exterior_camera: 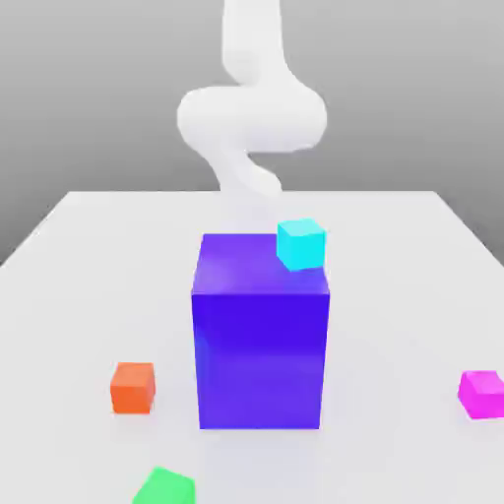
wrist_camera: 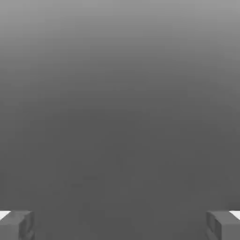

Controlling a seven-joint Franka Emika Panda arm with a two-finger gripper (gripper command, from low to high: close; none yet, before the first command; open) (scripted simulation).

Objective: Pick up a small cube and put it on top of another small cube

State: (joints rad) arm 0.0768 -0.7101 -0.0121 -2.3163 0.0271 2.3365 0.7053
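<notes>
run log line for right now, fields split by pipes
gripper: open, empty | magenta cube: on table | cyan cube: at blue block | stacking: not done

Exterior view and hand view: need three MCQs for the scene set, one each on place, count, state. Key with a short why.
1. Where is the cyan cube?
A) on the table beside the orange cube
B) at the top of the big blue-purple block
C) between the fingers

2. How many small cubes show in the exterior view?
A) two
B) four
C) six

3. How do the fingers stand?
A) wide apart, nothing between them
B) shut together
C) closed on a cube

Key:
1 B: it shows by the block's top edge, on the exterior view's right.
2 B: cyan, orange, magenta and green.
3 A: the hand view has them far apart with a bare gap.
</notes>
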